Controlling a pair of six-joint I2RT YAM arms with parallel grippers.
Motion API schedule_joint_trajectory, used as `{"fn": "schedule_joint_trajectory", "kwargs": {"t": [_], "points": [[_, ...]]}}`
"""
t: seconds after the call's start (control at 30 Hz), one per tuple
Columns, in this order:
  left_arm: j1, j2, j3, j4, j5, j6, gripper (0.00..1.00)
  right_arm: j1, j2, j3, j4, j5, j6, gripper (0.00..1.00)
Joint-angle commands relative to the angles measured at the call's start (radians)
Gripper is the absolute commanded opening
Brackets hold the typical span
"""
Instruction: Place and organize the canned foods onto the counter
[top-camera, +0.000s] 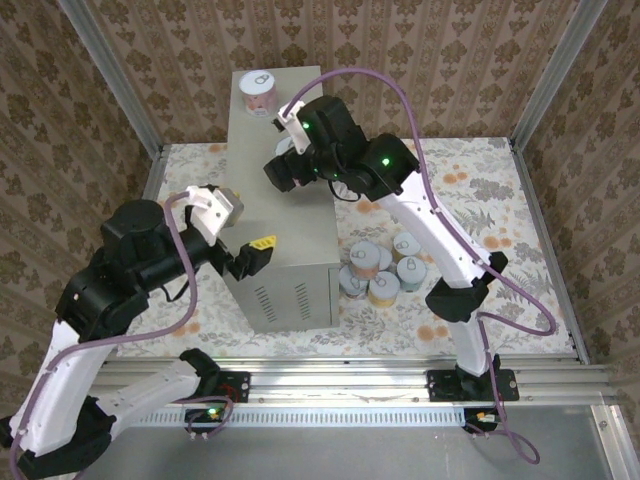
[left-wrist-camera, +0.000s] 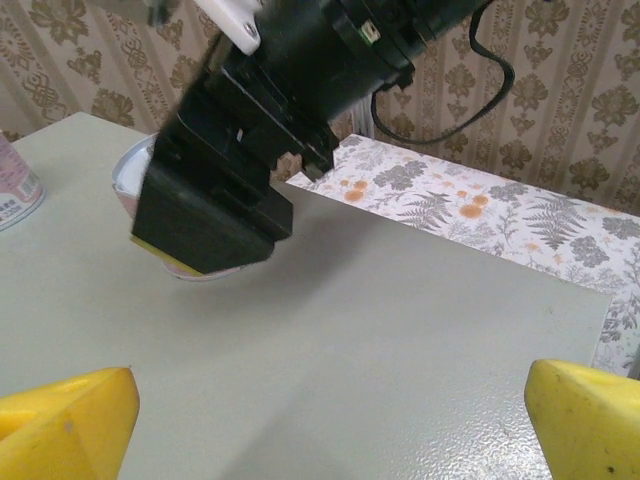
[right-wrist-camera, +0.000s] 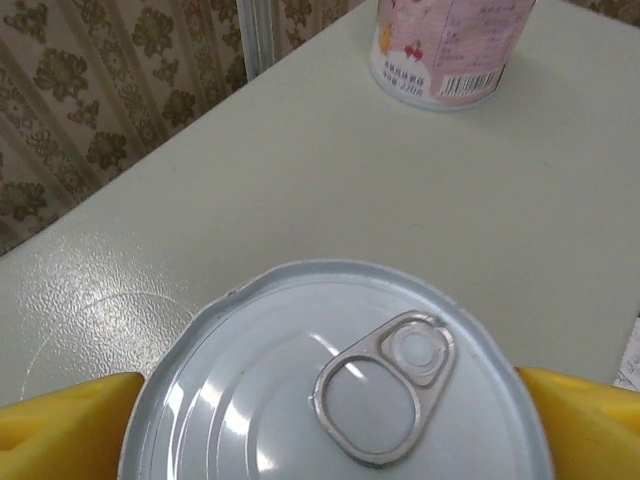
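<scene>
The counter is a tall grey box with a flat top. A pink-labelled can stands at its far end, and shows at the left edge in the left wrist view. My right gripper reaches down over a second can standing on the counter top. Its yellow fingers flank the white pull-tab lid, and any contact is hidden. My left gripper hovers open over the counter's near end, holding nothing.
Several more cans sit clustered on the floral floor, right of the counter near the right arm's base. Patterned walls and metal frame posts enclose the area. The rail runs along the near edge.
</scene>
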Motion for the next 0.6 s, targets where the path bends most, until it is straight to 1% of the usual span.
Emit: {"fn": "schedule_joint_trajectory", "kwargs": {"t": [0.0,0.2,0.37,0.47,0.57], "points": [[0.009,-0.021,0.020,-0.030,-0.066,0.014,1.00,0.010,-0.039,-0.044,0.013,0.033,0.005,0.90],[0.010,-0.041,-0.005,-0.012,-0.170,0.005,1.00,0.022,-0.062,-0.099,0.029,0.048,0.022,0.82],[0.015,-0.058,-0.030,0.010,-0.194,0.012,1.00,0.022,-0.070,-0.133,0.058,0.065,0.022,0.75],[0.016,-0.075,-0.059,0.030,-0.226,0.013,1.00,0.001,-0.055,-0.120,0.080,0.068,0.020,0.74],[0.022,-0.093,-0.092,0.052,-0.258,0.009,1.00,-0.038,-0.017,-0.072,0.089,0.043,0.026,0.73]]}}
